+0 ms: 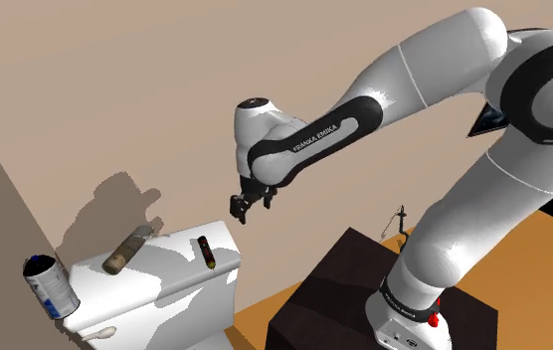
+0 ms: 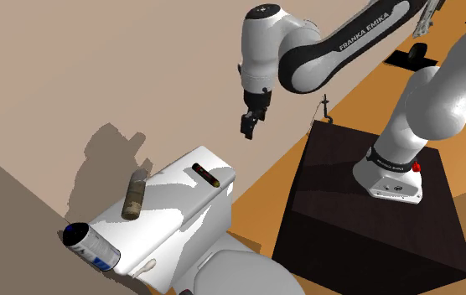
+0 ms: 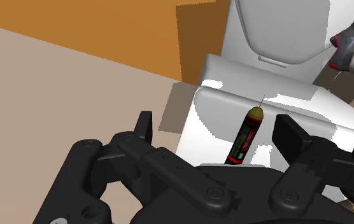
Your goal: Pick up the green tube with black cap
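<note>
I see the tube [image 1: 206,252] lying flat on the toilet tank lid [image 1: 165,263], left of centre in the shoulder view. My claw [image 1: 245,206] hangs above it, wide open, touching nothing. The arm arches in from the lower right, wrist bent down.

A white toilet tank [image 1: 165,298] stood against a beige wall [image 1: 115,80], above an orange-brown floor [image 1: 523,288]. On its lid lay a brown bottle [image 1: 128,249], and at the lid's left end in the shoulder view a blue-and-white can [image 1: 50,286] sat tilted.
</note>
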